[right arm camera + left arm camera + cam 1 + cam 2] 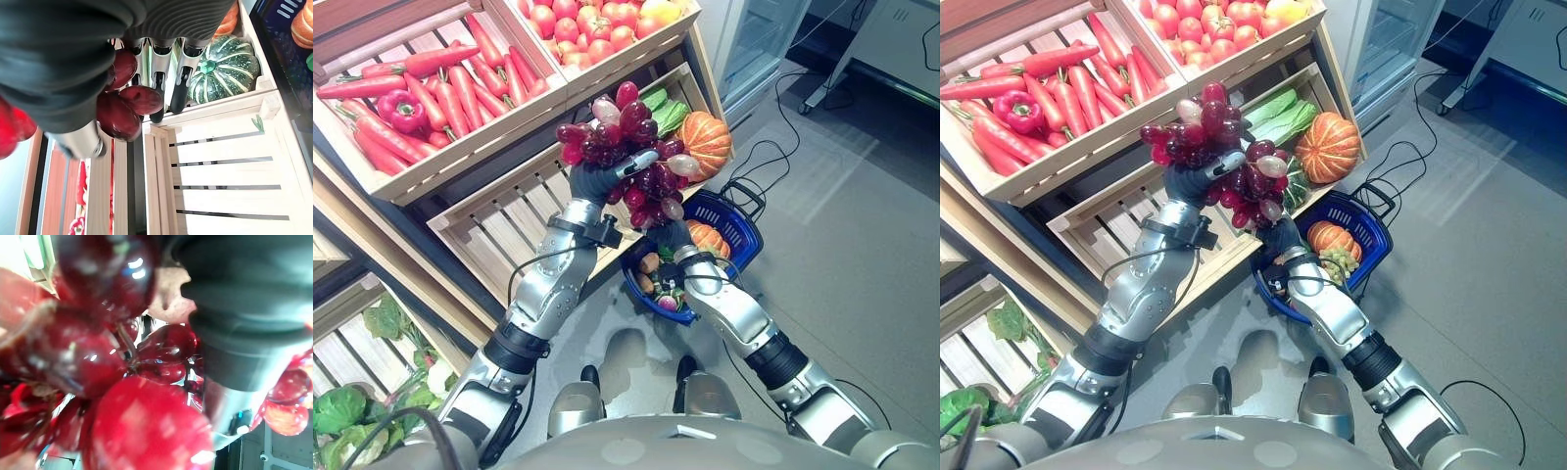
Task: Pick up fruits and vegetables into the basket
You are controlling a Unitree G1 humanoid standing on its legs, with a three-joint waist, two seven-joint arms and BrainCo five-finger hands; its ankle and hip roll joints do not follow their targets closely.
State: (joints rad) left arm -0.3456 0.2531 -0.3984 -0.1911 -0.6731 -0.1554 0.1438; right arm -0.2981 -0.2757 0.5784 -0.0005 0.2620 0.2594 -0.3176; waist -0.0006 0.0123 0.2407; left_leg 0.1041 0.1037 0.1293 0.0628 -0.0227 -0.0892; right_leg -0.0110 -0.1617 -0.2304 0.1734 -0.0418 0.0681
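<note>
Left hand point(597, 181) curls round the red grape bunch point(631, 147), held up above the blue basket point(736, 227); right hand point(161, 73), fingers straight, touches it from below. We judge it light, floppy, slippery; grip the stem

- Lighting: bright, even, from overhead
- Glare: white highlights on the red grapes point(631, 147); pale sheen on the grey floor point(862, 225)
- Shadows: soft, under the wooden crates point(509, 211)
- Focus: left wrist view blurred at close range; head views sharp, bowed at edges
</note>
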